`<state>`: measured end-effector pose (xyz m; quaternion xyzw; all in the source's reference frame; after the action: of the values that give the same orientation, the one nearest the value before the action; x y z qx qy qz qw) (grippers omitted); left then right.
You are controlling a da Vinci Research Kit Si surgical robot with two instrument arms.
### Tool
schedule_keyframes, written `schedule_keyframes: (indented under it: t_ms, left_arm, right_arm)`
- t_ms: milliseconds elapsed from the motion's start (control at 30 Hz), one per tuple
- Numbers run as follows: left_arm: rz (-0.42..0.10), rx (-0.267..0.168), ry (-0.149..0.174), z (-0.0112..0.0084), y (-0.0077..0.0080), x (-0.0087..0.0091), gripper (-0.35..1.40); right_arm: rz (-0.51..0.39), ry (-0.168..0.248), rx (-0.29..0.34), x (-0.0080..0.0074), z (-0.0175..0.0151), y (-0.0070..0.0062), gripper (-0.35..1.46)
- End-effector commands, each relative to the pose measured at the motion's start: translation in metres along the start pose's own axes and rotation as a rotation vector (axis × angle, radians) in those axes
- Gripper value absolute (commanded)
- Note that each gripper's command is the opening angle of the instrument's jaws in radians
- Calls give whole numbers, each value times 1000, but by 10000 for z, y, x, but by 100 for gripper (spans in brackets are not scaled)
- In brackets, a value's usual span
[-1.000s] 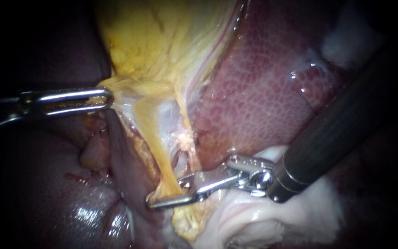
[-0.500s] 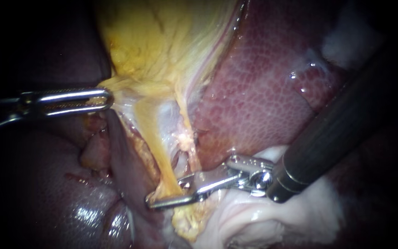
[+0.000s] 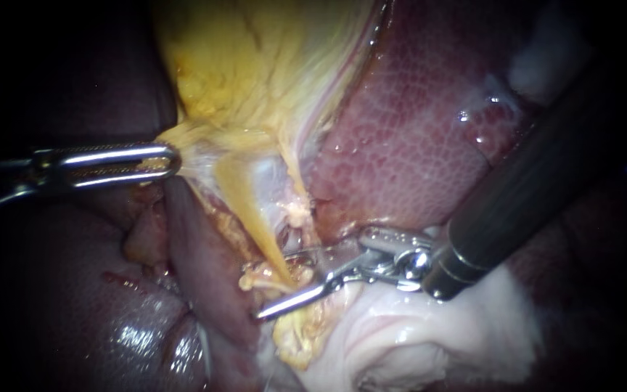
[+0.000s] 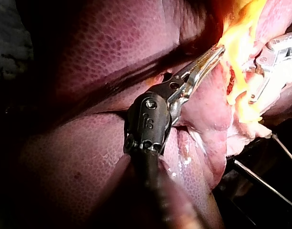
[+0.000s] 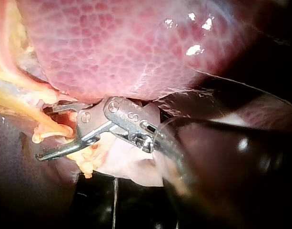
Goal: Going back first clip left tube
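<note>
Item, 9 o'clock: left instrument [image 3: 170, 160], jaws clenched on the yellow, fatty edge of the gallbladder [image 3: 255, 65].
Item, 5 o'clock: right instrument [image 3: 273, 284], jaws released, astride the left tube [image 3: 255, 218], a slick yellow cord running 11 to 5 o'clock beside the mottled red liver [image 3: 415, 145].
Pale clip discernible across the cord's lower end.
Handling: withdraw along the jaw axis, jaws parted, without snagging the cord.
</note>
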<state>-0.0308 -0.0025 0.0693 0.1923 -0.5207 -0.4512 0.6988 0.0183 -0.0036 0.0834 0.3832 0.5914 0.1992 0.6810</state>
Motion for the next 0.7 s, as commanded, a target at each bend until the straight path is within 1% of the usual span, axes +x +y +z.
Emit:
schedule_keyframes:
  t_ms: [33,200,267,333,367,500,533,700]
  left_arm:
    - [0,0,0,0,0,0,-35]
    - [0,0,0,0,0,1,-35]
    - [1,0,0,-1,0,1,-35]
    - [1,0,0,-1,0,2,-35]
    - [1,0,0,-1,0,2,-35]
    - [3,-5,-2,1,0,5,-35]
    - [3,-3,-2,2,-1,6,-35]
    - [4,-2,-2,4,-1,8,-35]
  right_arm:
    - [0,-1,4,-1,-3,-2,60]
    - [-2,-10,32,-3,-14,-16,60]
    - [-2,-11,40,-3,-23,-24,60]
    - [-11,-12,46,1,-37,-32,60]
    - [-20,-10,38,4,-44,-36,60]
    - [-71,-1,6,28,-78,-48,60]
    - [-86,2,-2,37,-89,-52,60]
    - [-134,8,-46,69,-128,-68,60]
